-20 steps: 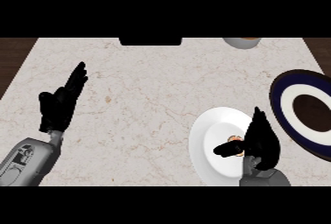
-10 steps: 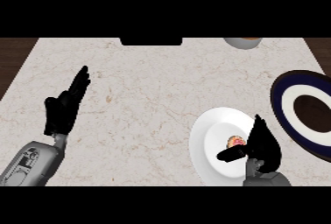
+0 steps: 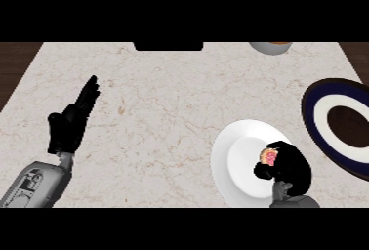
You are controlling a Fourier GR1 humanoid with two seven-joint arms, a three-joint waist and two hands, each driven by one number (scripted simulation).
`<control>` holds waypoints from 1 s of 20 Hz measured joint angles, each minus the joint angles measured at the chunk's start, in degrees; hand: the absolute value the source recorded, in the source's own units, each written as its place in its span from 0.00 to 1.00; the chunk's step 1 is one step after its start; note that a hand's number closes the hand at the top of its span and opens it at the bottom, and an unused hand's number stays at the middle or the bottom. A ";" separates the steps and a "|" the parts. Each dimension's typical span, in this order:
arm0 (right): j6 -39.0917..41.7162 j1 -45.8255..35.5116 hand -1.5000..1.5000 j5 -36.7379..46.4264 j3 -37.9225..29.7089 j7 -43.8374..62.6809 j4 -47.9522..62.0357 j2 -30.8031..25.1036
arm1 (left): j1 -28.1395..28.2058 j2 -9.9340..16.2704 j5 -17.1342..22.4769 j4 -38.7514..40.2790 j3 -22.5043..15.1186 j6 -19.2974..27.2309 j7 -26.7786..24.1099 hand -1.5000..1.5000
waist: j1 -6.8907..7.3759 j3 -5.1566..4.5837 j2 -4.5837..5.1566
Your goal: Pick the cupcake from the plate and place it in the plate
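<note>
At the far left the left hand (image 3: 70, 124) is seen resting above the pale marbled desk (image 3: 166, 107), its fingers straight and pointed up toward the far edge, nothing held, with its grey forearm (image 3: 36, 183) entering from the lower edge. Along the far edge of the desk a dark rectangular object (image 3: 169, 46) is cut off by the frame, and further right a small round bowl (image 3: 270, 47) is only partly shown. Right of centre a white plate (image 3: 234, 161) lies on the desk, and over its right half the right hand (image 3: 288, 163) is curled round the cupcake (image 3: 269, 156) — only a pink and tan patch of it is visible between the fingers and thumb. The cupcake is thus located over the white plate; whether it touches the plate cannot be told. At the right edge a dark blue plate (image 3: 317, 122) with a white ring and a brown centre is partly cut off, just beside the white plate.
</note>
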 measured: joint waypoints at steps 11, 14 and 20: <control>4.78 4.42 1.00 -7.90 -8.94 -18.95 1.01 -13.04 | 1.39 -1.35 -1.99 -2.13 2.24 -0.16 2.31 0.50 | -1.35 0.19 -0.14; 8.23 6.15 1.00 -12.04 -11.38 -28.53 1.89 -19.91 | 1.70 -1.30 -1.78 -2.16 2.59 -0.08 2.23 0.50 | -2.23 0.49 -0.20; 10.08 6.32 1.00 -21.63 -21.24 -48.75 3.98 -31.85 | 2.46 -1.14 -1.63 -2.20 3.16 0.25 2.18 0.50 | -3.65 0.79 -0.68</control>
